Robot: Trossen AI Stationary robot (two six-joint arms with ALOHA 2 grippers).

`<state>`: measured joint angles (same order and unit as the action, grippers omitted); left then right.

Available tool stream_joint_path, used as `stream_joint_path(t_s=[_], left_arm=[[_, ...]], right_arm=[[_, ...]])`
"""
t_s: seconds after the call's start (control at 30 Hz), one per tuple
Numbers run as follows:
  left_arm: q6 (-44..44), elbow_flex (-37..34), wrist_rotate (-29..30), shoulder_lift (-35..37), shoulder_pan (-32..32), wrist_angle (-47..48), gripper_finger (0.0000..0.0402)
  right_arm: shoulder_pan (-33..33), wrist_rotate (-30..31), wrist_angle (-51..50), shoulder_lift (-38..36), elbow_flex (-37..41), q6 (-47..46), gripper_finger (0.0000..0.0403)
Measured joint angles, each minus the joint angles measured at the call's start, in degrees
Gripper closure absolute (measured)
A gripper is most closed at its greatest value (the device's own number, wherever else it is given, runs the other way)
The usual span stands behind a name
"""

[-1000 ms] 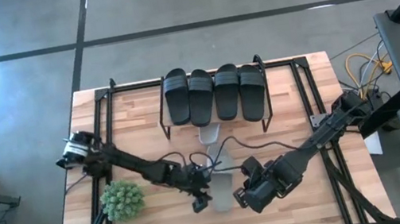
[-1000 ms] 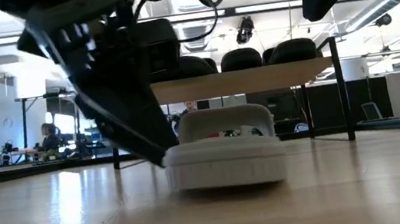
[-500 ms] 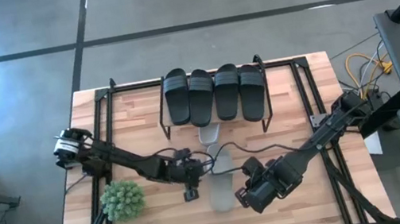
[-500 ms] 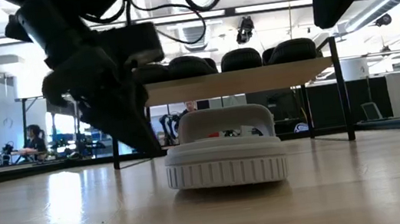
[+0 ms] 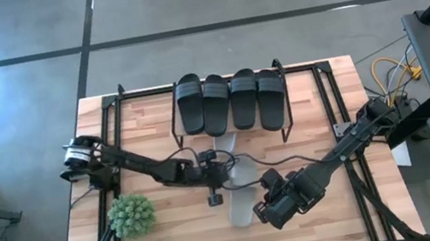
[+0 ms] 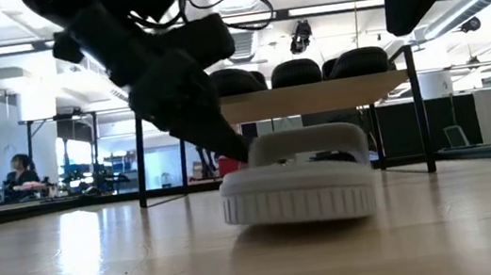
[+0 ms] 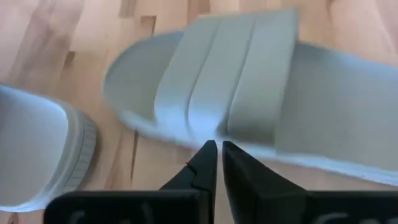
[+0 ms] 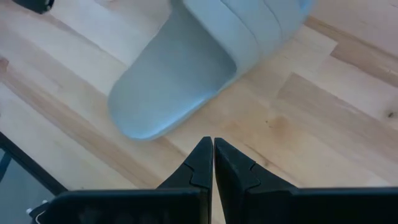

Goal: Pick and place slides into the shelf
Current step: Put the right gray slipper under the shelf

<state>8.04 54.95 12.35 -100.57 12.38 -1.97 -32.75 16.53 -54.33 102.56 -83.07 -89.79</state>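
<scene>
From overhead I am seeing four black slides (image 5: pixel 232 100) sitting on the shelf (image 5: pixel 288 130); the left wrist camera is showing me two grey slides, one (image 7: pixel 249 106) just ahead of the fingertips and another (image 7: pixel 37 155) beside it. The left gripper (image 7: pixel 216 148) is sitting pressed together at that slide's strap edge, gripping nothing I can confirm. The right gripper (image 8: pixel 211 144) is hovering, pressed together, near the same slide's heel (image 8: pixel 186 68).
</scene>
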Motion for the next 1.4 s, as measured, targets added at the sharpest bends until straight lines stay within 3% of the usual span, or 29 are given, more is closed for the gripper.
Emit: stream_joint_path(t_s=[0.23,0.47,0.7,1.03,1.27,1.4], left_arm=[[0.4,0.5,-0.4,-0.6,-0.6,0.3,0.0389],[4.8,-0.3,-5.1,-0.5,0.9,6.6,0.0389],[4.6,-0.4,-7.4,-2.8,5.1,-1.1,0.0389],[4.8,3.2,-7.3,-9.2,3.7,-3.8,0.0389],[4.7,3.6,-6.0,-5.6,3.7,-1.5,0.0389],[4.9,3.5,-5.7,-1.4,4.4,8.0,0.0389]], right_arm=[[-0.4,0.0,-0.6,0.0,0.0,-0.2,0.0394],[-2.3,-2.2,2.2,0.0,0.0,-1.1,0.0394],[-3.9,-0.2,2.7,0.0,0.0,-5.1,0.0394],[-4.4,0.1,6.0,0.0,0.0,-5.8,0.0394],[-5.6,-0.5,11.0,0.0,0.0,-6.3,0.0394],[-5.9,-2.0,13.7,0.5,0.0,-9.1,0.0394]])
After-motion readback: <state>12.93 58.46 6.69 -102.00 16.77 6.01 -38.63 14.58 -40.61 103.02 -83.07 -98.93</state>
